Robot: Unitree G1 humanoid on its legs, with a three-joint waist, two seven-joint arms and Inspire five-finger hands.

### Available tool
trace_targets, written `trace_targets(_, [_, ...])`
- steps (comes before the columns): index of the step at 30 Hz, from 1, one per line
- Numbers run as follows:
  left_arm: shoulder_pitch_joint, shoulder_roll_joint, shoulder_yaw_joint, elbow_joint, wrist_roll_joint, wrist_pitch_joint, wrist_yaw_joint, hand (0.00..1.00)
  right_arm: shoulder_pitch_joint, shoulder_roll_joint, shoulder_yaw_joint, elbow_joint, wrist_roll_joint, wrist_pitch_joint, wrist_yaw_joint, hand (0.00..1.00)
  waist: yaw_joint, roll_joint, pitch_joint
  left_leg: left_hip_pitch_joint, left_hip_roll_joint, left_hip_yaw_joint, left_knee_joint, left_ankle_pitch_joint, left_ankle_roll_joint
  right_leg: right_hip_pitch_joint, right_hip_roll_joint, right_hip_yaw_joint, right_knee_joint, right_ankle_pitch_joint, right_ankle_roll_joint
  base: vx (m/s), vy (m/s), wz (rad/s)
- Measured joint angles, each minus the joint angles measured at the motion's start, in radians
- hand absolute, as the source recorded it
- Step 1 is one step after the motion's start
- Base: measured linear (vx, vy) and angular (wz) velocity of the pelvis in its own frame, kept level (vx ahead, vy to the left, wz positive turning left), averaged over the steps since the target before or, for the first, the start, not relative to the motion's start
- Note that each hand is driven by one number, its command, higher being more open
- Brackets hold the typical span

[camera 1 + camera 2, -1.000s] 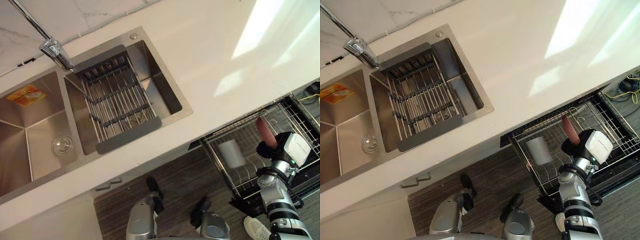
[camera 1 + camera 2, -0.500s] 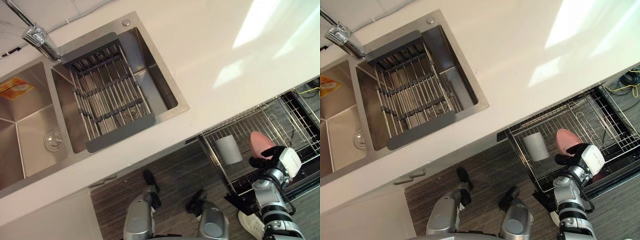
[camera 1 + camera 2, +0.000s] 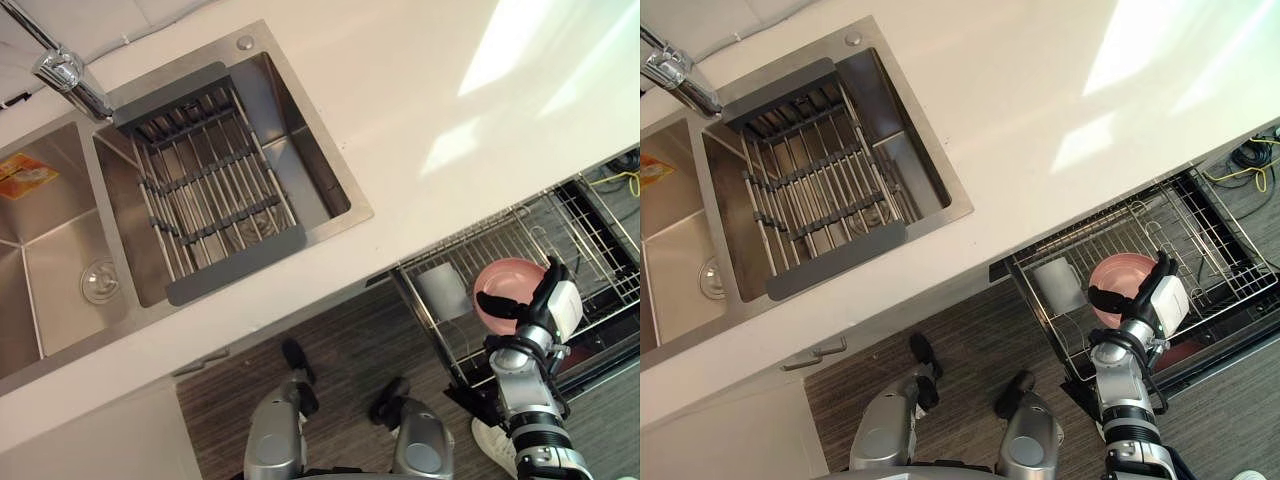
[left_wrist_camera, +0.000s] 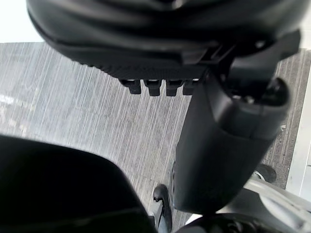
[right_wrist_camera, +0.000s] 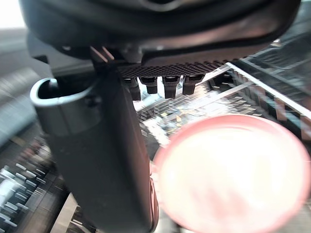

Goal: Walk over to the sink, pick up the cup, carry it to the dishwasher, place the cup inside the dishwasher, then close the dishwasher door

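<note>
While its open mouth faced up toward the head camera, the round pink plastic dish lay in the pulled-out wire dishwasher rack (image 3: pixel 590 250). The thumb and fingers of the dark right hand (image 3: pixel 553 300) were spreading open, letting go of it. A grey cup (image 3: pixel 440 290) sat in the rack just beside it. The stainless steel sink (image 3: pixel 320 170) lay well apart, set into the white tabletop (image 3: pixel 400 120). The left hand (image 4: pixel 228 145) hung above the striped floor (image 4: pixel 73 97); it was open.
</note>
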Motion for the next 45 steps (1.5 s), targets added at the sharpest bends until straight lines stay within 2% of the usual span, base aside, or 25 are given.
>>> trace_targets(2, [0.0, -0.002, 0.002, 0.0, 0.018, 0.0, 0.012, 1.0, 0.044, 0.021, -0.029, -0.124, 0.083, -0.066, 0.028, 1.0, -0.006, 0.0, 0.0, 0.014, 0.006, 0.002, 0.021, -0.01, 0.004, 0.023, 0.005, 0.001, -0.005, 0.0, 0.001, 0.01, -0.034, -0.03])
trace_targets(4, [0.0, -0.002, 0.004, 0.002, 0.026, 0.003, 0.021, 1.0, 0.085, 0.027, -0.061, -0.216, 0.126, -0.092, 0.039, 1.0, -0.01, 0.0, -0.001, 0.033, 0.017, 0.004, 0.038, -0.032, 0.004, 0.049, 0.016, 0.002, -0.016, 0.0, 0.002, 0.0, -0.028, -0.06])
trace_targets(7, [0.002, 0.0, 0.033, 0.004, 0.044, 0.02, 0.033, 1.0, 0.125, 0.047, -0.204, -0.298, 0.237, -0.156, 0.024, 1.0, -0.031, -0.017, -0.014, 0.052, 0.031, 0.008, 0.044, -0.058, 0.001, 0.071, 0.03, 0.003, -0.028, -0.005, 0.009, -0.01, -0.007, -0.05])
trace_targets(9, [0.007, 0.008, 0.043, 0.007, 0.043, 0.032, 0.048, 1.0, 0.14, 0.053, -0.328, -0.29, 0.325, -0.204, -0.004, 1.0, -0.039, -0.036, -0.026, 0.056, 0.033, 0.013, 0.044, -0.059, 0.0, 0.072, 0.039, 0.014, -0.035, -0.004, 0.009, 0.01, -0.02, -0.09])
trace_targets(11, [0.026, 0.01, 0.067, 0.007, 0.034, 0.047, 0.069, 1.0, 0.151, 0.057, -0.493, -0.228, 0.514, -0.302, -0.002, 1.0, -0.063, -0.056, -0.038, 0.083, 0.035, 0.037, 0.043, -0.07, -0.001, 0.092, 0.044, 0.026, -0.043, 0.0, 0.007, 0.03, -0.016, -0.16])
trace_targets(12, [0.029, 0.009, 0.073, 0.007, 0.033, 0.051, 0.074, 1.0, 0.159, 0.058, -0.529, -0.204, 0.566, -0.33, 0.011, 1.0, -0.066, -0.057, -0.043, 0.092, 0.036, 0.043, 0.042, -0.073, -0.004, 0.097, 0.046, 0.031, -0.046, 0.0, 0.007, 0.04, -0.011, -0.2])
trace_targets(13, [0.037, 0.007, 0.078, 0.008, 0.033, 0.06, 0.086, 1.0, 0.181, 0.063, -0.588, -0.152, 0.679, -0.376, 0.049, 1.0, -0.071, -0.058, -0.059, 0.105, 0.037, 0.054, 0.038, -0.076, -0.005, 0.106, 0.049, 0.038, -0.054, 0.001, 0.008, 0.03, -0.009, -0.18])
trace_targets(14, [0.043, 0.006, 0.08, 0.007, 0.033, 0.064, 0.09, 1.0, 0.191, 0.069, -0.614, -0.12, 0.742, -0.398, 0.076, 1.0, -0.074, -0.058, -0.069, 0.111, 0.037, 0.059, 0.034, -0.076, -0.005, 0.109, 0.051, 0.041, -0.056, 0.001, 0.009, 0.05, -0.027, -0.16])
trace_targets(16, [0.062, -0.007, 0.085, 0.007, 0.033, 0.073, 0.116, 1.0, 0.233, 0.114, -0.665, 0.01, 0.984, -0.437, 0.194, 1.0, -0.087, -0.055, -0.091, 0.147, 0.037, 0.067, 0.015, -0.076, -0.005, 0.14, 0.061, 0.043, -0.071, 0.001, 0.009, 0.04, -0.038, -0.11])
trace_targets(20, [0.085, -0.042, 0.124, 0.005, 0.035, 0.061, 0.191, 1.0, 0.296, 0.243, -0.638, 0.183, 1.274, -0.441, 0.37, 1.0, -0.086, -0.032, -0.121, 0.187, 0.037, 0.102, -0.008, -0.075, -0.006, 0.173, 0.067, 0.039, -0.082, -0.005, 0.012, 0.0, -0.011, -0.02])
trace_targets(22, [0.092, -0.067, 0.145, 0.004, 0.041, 0.055, 0.208, 1.0, 0.316, 0.331, -0.559, 0.226, 1.364, -0.436, 0.445, 1.0, -0.081, -0.012, -0.134, 0.2, 0.032, 0.103, -0.023, -0.068, -0.016, 0.185, 0.064, 0.025, -0.085, -0.009, 0.017, -0.03, 0.007, 0.11])
trace_targets(23, [0.096, -0.078, 0.151, 0.003, 0.044, 0.053, 0.214, 1.0, 0.321, 0.362, -0.488, 0.242, 1.38, -0.423, 0.486, 1.0, -0.077, 0.005, -0.145, 0.204, 0.029, 0.103, -0.025, -0.068, -0.016, 0.191, 0.061, 0.021, -0.086, -0.011, 0.022, -0.03, 0.02, 0.09])
trace_targets(25, [0.097, -0.098, 0.15, 0.003, 0.044, 0.048, 0.221, 1.0, 0.323, 0.362, -0.372, 0.248, 1.382, -0.388, 0.558, 1.0, -0.059, 0.027, -0.16, 0.208, 0.022, 0.107, -0.028, -0.068, -0.016, 0.196, 0.056, 0.016, -0.086, -0.01, 0.026, -0.04, 0.033, 0.13])
trace_targets(29, [0.106, -0.111, 0.193, -0.002, 0.034, 0.022, 0.215, 1.0, 0.346, 0.354, -0.311, 0.245, 1.398, -0.355, 0.705, 1.0, -0.027, 0.033, -0.175, 0.199, 0.009, 0.103, -0.031, -0.066, -0.013, 0.212, 0.042, -0.014, -0.088, -0.016, 0.029, -0.02, 0.036, 0.23])
trace_targets(32, [0.115, -0.115, 0.211, 0.002, 0.037, 0.008, 0.203, 1.0, 0.348, 0.341, -0.298, 0.244, 1.395, -0.335, 0.752, 1.0, -0.025, 0.031, -0.194, 0.189, -0.005, 0.101, -0.045, -0.058, -0.002, 0.215, 0.037, -0.04, -0.088, -0.015, 0.035, 0.03, 0.008, 0.2])
trace_targets(35, [0.119, -0.122, 0.232, 0.007, 0.046, -0.004, 0.185, 1.0, 0.349, 0.333, -0.264, 0.245, 1.391, -0.324, 0.762, 1.0, -0.022, 0.032, -0.199, 0.19, -0.015, 0.089, -0.054, -0.05, 0.006, 0.232, 0.032, -0.066, -0.081, -0.014, 0.039, 0.03, -0.005, 0.3])
trace_targets(38, [0.138, -0.131, 0.24, 0.015, 0.057, -0.038, 0.167, 1.0, 0.347, 0.3, -0.226, 0.246, 1.385, -0.303, 0.765, 1.0, -0.004, 0.033, -0.22, 0.19, -0.022, 0.071, -0.062, -0.035, 0.011, 0.255, 0.032, -0.099, -0.076, -0.022, 0.044, 0.0, -0.037, 0.36])
trace_targets(40, [0.138, -0.135, 0.263, 0.029, 0.078, -0.056, 0.161, 1.0, 0.32, 0.276, -0.221, 0.27, 1.375, -0.268, 0.768, 1.0, 0.001, 0.029, -0.228, 0.187, -0.035, 0.046, -0.084, 0.017, 0.016, 0.289, 0.033, -0.15, -0.083, -0.023, 0.045, -0.05, -0.055, 0.62])
trace_targets(42, [0.139, -0.137, 0.277, 0.035, 0.086, -0.069, 0.16, 1.0, 0.284, 0.263, -0.215, 0.305, 1.374, -0.257, 0.769, 1.0, 0.003, 0.026, -0.229, 0.185, -0.04, 0.034, -0.095, 0.048, 0.019, 0.307, 0.035, -0.176, -0.089, -0.023, 0.044, -0.1, -0.022, 0.44])
trace_targets(45, [0.142, -0.137, 0.276, 0.043, 0.097, -0.093, 0.153, 1.0, 0.238, 0.22, -0.185, 0.373, 1.363, -0.235, 0.769, 1.0, 0.029, 0.025, -0.238, 0.185, -0.041, -0.005, -0.106, 0.096, 0.007, 0.331, 0.047, -0.215, -0.105, -0.022, 0.04, -0.13, -0.026, 0.34])
